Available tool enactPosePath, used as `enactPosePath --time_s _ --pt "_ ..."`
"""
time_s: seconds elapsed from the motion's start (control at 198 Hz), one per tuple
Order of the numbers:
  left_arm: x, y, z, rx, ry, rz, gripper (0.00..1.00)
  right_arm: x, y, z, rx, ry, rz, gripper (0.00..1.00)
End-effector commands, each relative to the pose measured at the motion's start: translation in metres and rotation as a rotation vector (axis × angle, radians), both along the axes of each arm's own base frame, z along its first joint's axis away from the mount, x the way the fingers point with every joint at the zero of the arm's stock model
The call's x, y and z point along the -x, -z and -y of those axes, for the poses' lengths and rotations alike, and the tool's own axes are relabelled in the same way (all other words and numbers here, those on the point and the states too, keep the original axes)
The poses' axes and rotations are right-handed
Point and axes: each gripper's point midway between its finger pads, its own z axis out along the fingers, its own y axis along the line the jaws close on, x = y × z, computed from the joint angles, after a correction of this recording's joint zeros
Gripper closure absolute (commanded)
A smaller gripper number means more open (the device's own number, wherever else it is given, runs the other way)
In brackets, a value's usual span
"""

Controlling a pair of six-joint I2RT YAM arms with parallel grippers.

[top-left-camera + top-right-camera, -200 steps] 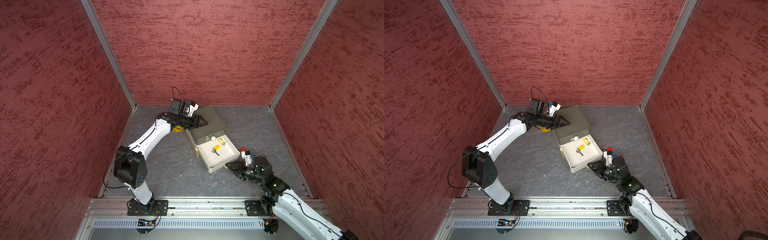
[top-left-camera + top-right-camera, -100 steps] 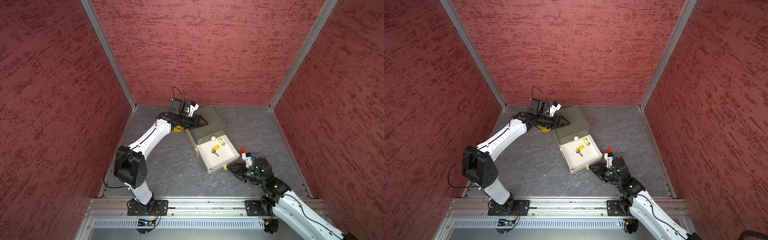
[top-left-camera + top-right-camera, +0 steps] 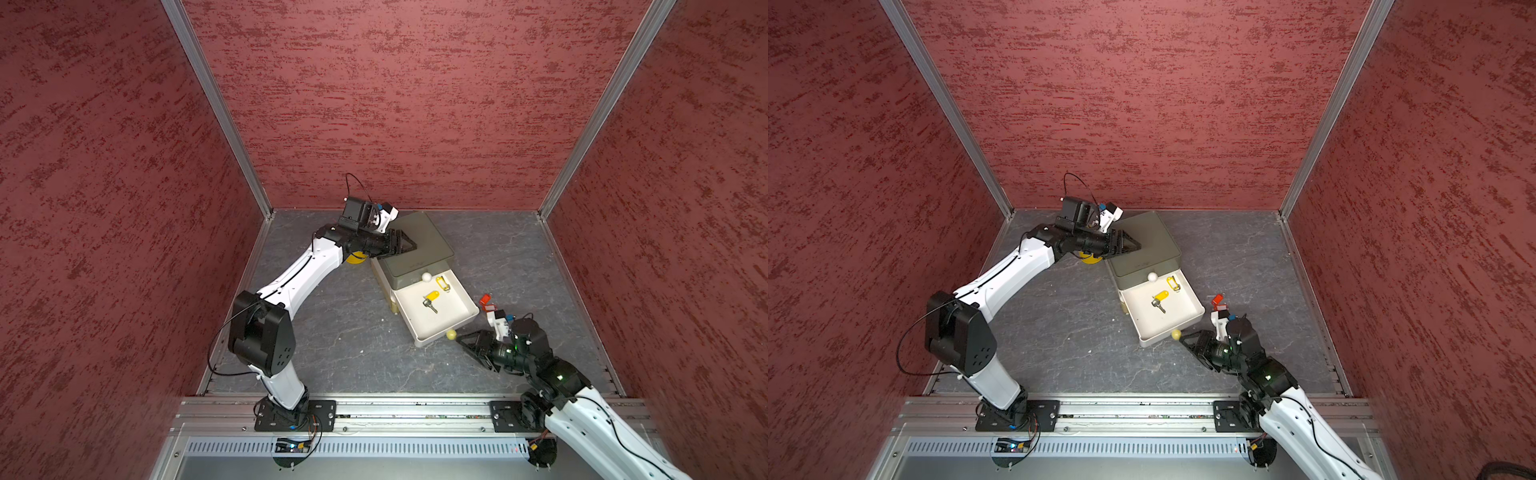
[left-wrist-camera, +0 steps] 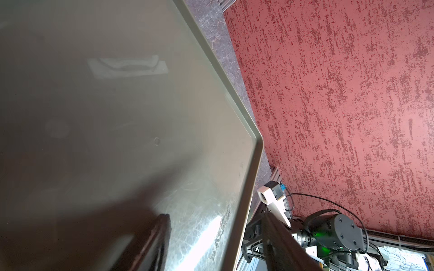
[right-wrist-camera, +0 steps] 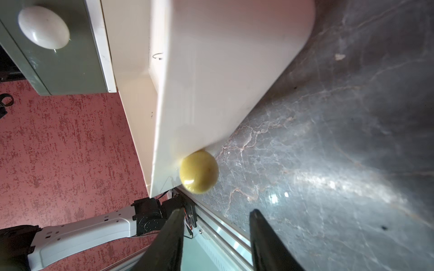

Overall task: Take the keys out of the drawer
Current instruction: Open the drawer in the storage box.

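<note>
While the left gripper (image 3: 410, 245) and right gripper (image 5: 216, 212) stood part-open, empty, the yellow-tagged metal key (image 3: 431, 300) lay flat. Its blade pointed toward five o'clock.

yellow object (image 3: 356, 259): mostly hidden under left arm (image 3: 307, 270) | red keys (image 3: 485, 300): too small to count

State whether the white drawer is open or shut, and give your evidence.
Open. The drawer sticks out of the cabinet, its floor showing, with two yellow keys inside.

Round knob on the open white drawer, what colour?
Round knob: olive yellow, clearest in right wrist view.
</note>
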Motion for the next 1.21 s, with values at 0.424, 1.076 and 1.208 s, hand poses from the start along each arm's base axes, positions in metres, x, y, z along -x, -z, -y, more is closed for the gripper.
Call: enactPosePath --time_s 0.424,1.076,1.208 --pt "0.019 0.076 -0.015 -0.154 -0.041 -0.234 0.35 -0.030 -0.097 -0.009 0.234 -0.147 0.117 0.51" --pt "0.022 0.079 -0.021 -0.160 -0.049 -0.236 0.35 -0.104 -0.102 -0.056 0.560 -0.343 0.529 0.57" --pt "0.020 0.079 -0.023 -0.160 -0.053 -0.236 0.34 -0.112 -0.095 -0.067 0.532 -0.333 0.560 0.59"
